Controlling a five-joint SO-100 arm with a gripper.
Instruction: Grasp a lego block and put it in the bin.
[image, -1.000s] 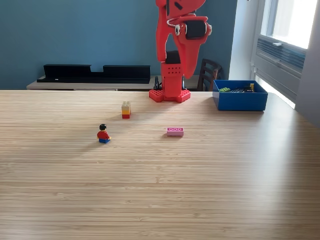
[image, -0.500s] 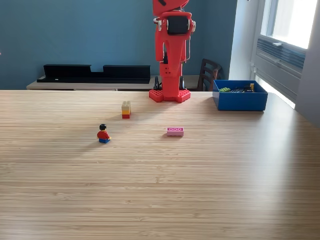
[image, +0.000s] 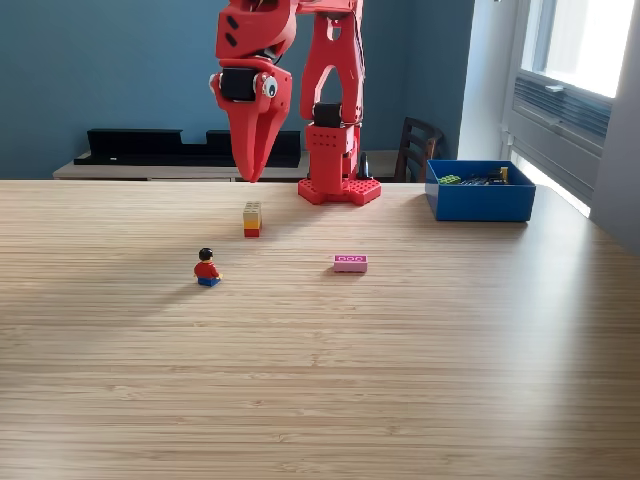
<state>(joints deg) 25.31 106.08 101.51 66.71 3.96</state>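
since a second ago the arm has swung from above its red base (image: 339, 190) toward the exterior view's left and tipped down; its gripper (image: 252, 178) now hangs point-down above and just behind the small stacked block (image: 252, 219), with clear air between them; the jaws look drawn together to a narrow point and hold nothing; three pieces lie on the bench (image: 320, 380): the stacked block, yellowish on top and red below, standing upright; a flat pink brick (image: 350, 263) lying further to the exterior view's right and nearer the camera; a small figure (image: 207, 268) in red and blue, well apart to the left; the bin (image: 479, 200) sits at the far right of the bench, beside the base, with a few pieces already inside; the stack is likely hard, light plastic with smooth, rather slippery sides, and being tall for its footprint it could tip if nudged off-centre; the jaws would need to widen, then close squarely on two opposite flat sides, low enough to catch both layers so the stack does not split.
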